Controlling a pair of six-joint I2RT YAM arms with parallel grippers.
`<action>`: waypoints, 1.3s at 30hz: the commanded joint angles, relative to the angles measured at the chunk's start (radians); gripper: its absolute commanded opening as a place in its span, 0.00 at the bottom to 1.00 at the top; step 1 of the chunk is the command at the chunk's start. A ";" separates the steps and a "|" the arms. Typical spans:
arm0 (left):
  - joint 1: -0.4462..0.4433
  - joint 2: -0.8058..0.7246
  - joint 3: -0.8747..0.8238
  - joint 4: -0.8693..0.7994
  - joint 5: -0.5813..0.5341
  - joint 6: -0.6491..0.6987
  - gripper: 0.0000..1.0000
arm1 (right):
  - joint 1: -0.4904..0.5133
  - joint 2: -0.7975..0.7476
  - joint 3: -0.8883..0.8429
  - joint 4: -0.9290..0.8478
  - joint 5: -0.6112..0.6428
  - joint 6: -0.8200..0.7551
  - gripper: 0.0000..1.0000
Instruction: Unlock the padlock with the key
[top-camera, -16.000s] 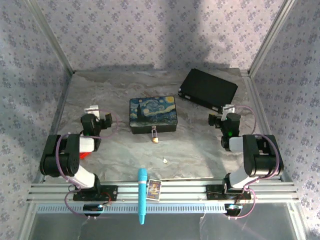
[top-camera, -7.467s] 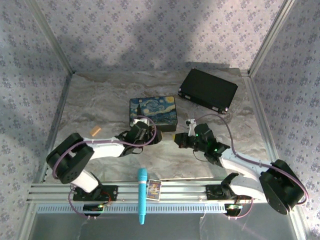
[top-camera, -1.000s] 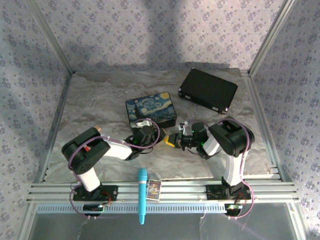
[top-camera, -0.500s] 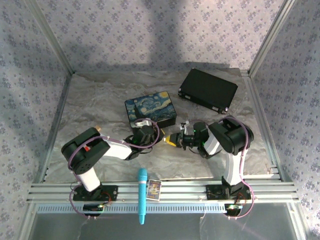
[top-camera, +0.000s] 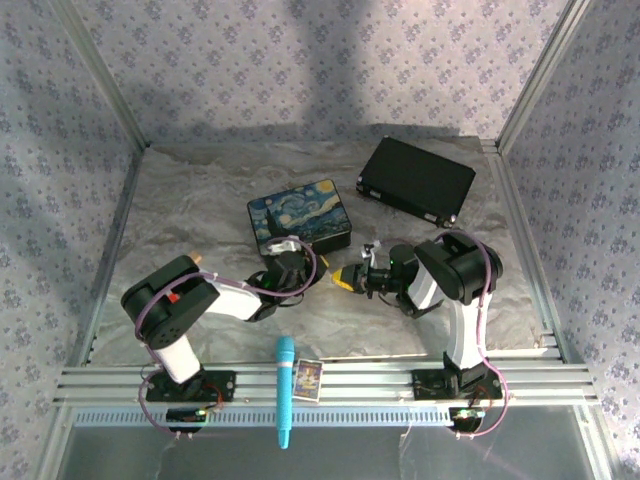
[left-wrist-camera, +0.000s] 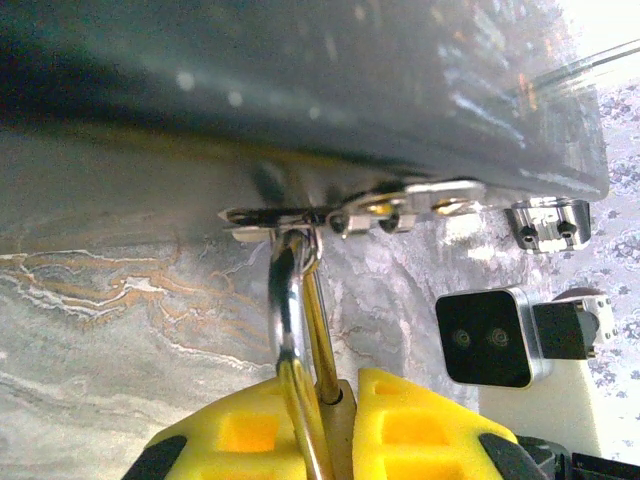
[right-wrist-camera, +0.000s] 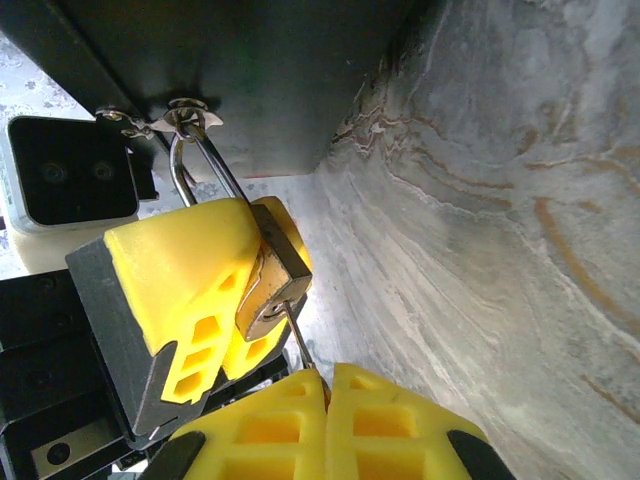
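As padlock hangs, tin behind, key seemingly inserted

Pale lilac wallpaper with a small repeating flower print covers the walls. A slanted metal post stands at each back corner. The table has a grey marbled top with faint rust-coloured veins. Ribbed metal rails run along its near edge. A broad, soft shadow lies on the back wall.
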 joint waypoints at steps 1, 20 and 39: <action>-0.006 0.044 -0.022 0.045 0.141 -0.163 0.00 | 0.015 0.013 0.027 0.052 0.035 0.021 0.00; 0.014 0.015 0.003 -0.067 0.139 -0.141 0.00 | 0.003 -0.028 0.050 0.051 -0.043 0.027 0.00; 0.013 -0.012 0.021 -0.057 0.205 -0.156 0.00 | -0.029 0.038 0.127 0.052 -0.073 0.034 0.00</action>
